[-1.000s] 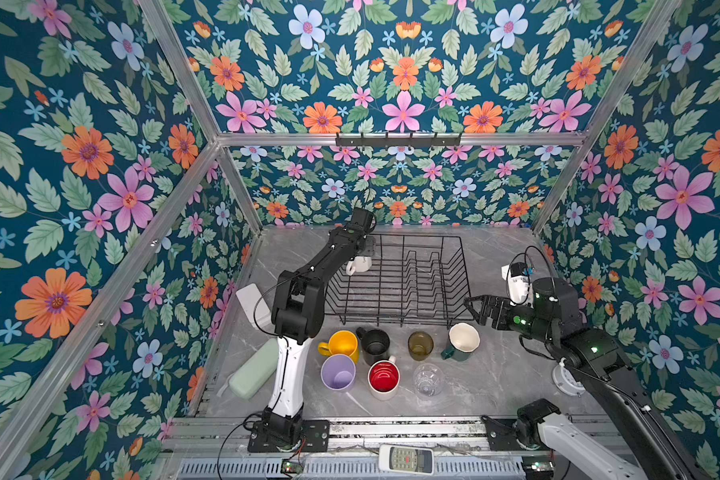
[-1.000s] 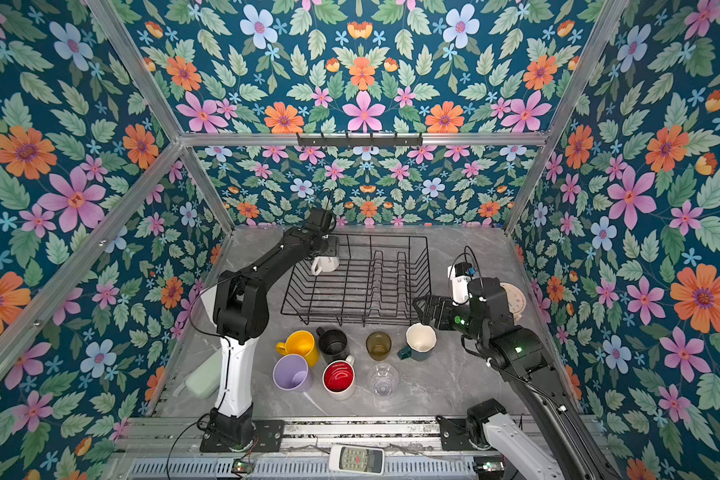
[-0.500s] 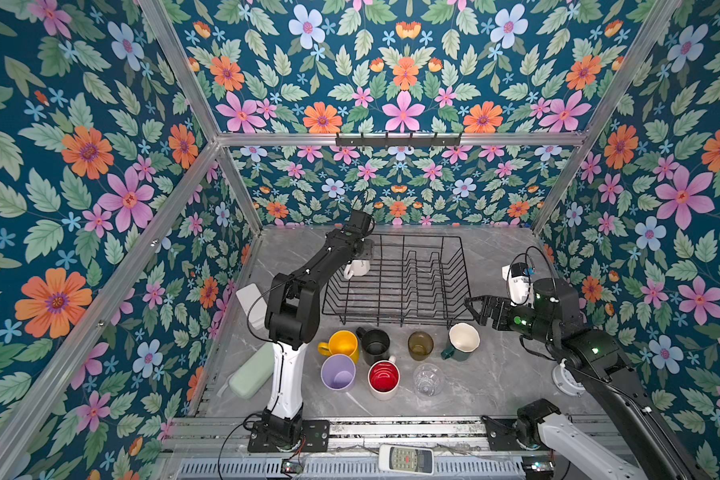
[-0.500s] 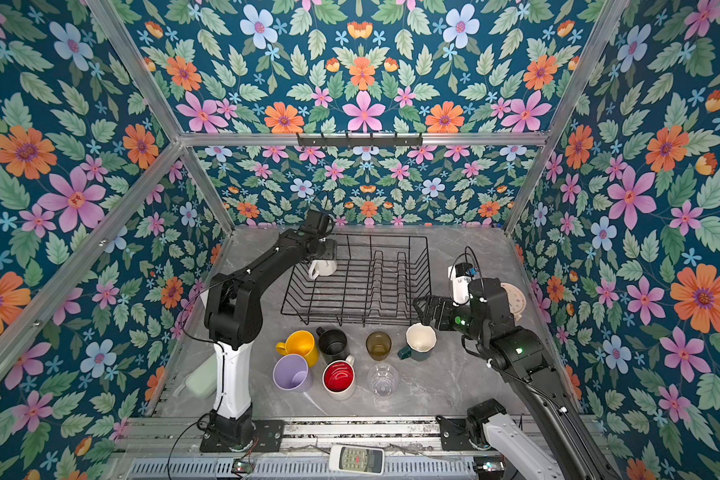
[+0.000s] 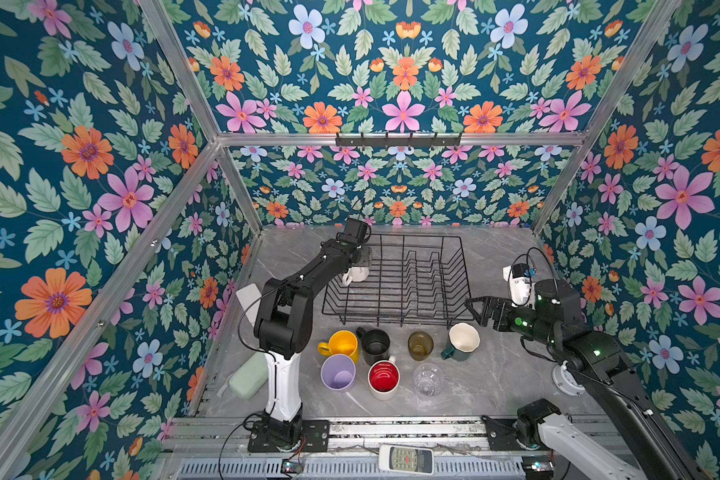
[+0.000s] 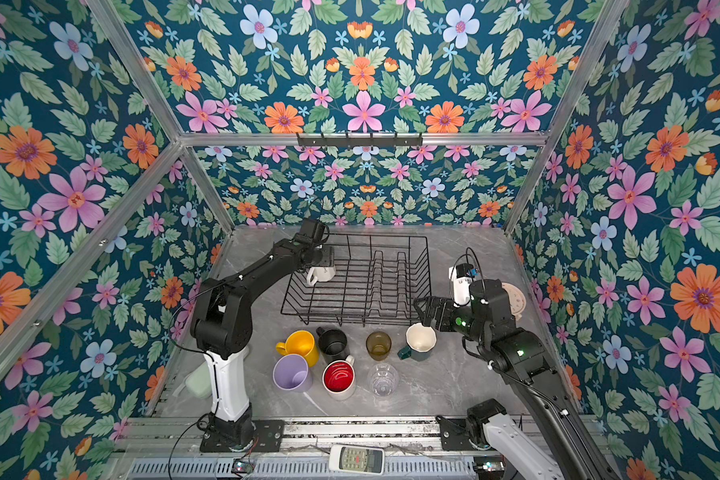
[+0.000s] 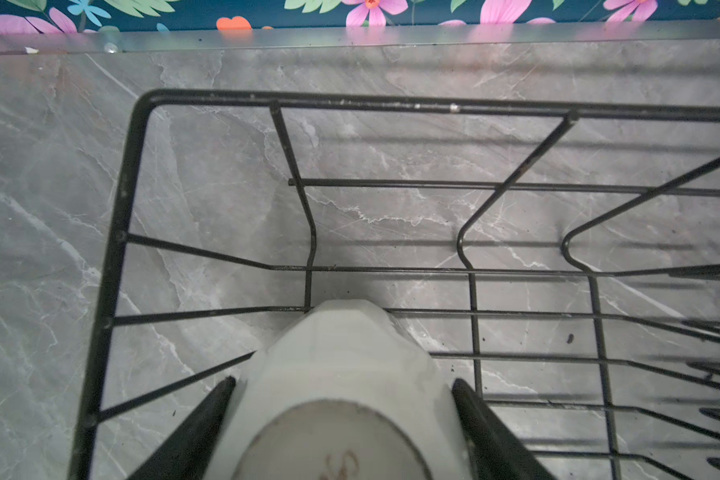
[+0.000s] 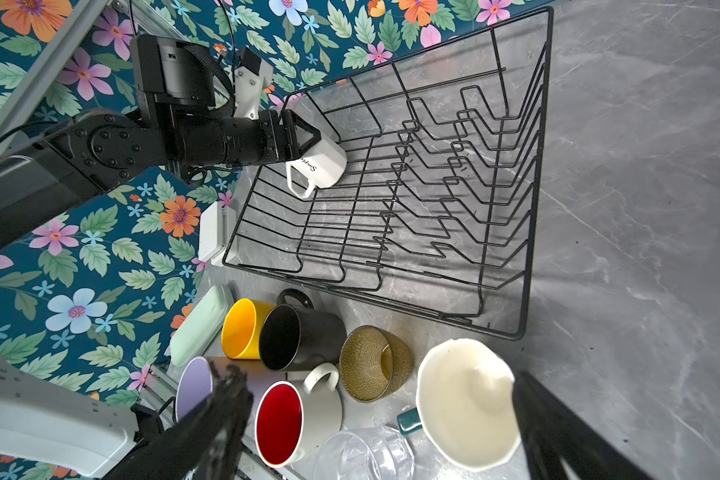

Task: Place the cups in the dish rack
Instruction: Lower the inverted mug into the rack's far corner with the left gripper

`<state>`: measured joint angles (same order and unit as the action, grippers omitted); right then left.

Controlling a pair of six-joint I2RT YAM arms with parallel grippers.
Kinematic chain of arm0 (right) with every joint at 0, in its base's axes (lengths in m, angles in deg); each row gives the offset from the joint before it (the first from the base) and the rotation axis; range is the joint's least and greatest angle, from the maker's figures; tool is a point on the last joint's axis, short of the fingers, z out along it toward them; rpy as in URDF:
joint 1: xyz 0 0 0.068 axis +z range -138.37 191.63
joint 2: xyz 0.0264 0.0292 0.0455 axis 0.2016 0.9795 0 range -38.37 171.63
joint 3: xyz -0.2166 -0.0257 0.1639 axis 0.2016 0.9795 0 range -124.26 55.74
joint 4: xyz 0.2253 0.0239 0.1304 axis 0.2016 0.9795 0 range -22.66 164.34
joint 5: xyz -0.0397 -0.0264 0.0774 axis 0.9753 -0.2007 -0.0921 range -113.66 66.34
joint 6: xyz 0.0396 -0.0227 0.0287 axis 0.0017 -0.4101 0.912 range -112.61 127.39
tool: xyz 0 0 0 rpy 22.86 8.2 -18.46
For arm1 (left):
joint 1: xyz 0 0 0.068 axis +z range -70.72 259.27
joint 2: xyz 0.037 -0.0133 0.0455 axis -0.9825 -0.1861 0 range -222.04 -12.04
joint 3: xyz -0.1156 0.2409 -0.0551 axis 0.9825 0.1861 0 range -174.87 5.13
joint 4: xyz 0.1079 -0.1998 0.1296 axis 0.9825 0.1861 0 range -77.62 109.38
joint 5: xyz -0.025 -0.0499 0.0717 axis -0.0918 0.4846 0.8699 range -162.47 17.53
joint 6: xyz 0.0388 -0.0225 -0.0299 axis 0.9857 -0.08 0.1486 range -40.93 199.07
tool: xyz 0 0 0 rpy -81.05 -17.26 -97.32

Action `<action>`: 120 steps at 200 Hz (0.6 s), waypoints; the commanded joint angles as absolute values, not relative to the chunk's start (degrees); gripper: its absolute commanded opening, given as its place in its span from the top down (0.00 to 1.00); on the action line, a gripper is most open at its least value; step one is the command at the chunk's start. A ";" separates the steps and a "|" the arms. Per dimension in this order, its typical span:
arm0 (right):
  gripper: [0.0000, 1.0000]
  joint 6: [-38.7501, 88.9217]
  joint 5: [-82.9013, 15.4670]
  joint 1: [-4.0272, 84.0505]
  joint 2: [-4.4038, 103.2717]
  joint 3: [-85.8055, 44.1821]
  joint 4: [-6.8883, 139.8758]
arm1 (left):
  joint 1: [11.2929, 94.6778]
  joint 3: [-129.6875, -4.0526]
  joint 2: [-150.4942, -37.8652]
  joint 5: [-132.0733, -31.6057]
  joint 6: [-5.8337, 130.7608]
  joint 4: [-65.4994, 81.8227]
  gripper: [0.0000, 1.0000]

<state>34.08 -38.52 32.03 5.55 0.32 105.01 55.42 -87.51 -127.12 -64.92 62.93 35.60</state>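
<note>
The left gripper pinches the white mug in the rack. It leans mouth down, bottom up. The right gripper is spread wide.

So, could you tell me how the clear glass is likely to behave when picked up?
The clear glass looks glossy and see-through, so it is probably slippery and fragile under a hard squeeze. It stands upright, mouth up, so it is likely stable, though the white/red mug close beside it may get nudged.
</note>
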 commanded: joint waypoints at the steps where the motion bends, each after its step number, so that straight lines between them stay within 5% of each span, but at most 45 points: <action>1: 0.03 34.19 -38.43 32.09 5.23 0.43 105.48 | 55.38 -87.00 -126.73 -65.99 61.34 31.72 0.44; 36: 0.03 34.29 -38.25 32.05 4.88 0.43 105.66 | 55.36 -85.82 -126.23 -66.58 60.53 31.31 0.32; 120: 0.03 34.27 -38.51 32.07 5.14 0.18 105.38 | 54.64 -83.81 -123.83 -66.17 60.57 31.19 0.22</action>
<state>34.24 -38.49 32.01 5.14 0.39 105.65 54.85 -83.88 -124.59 -66.67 60.98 32.89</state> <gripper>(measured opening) 0.973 0.765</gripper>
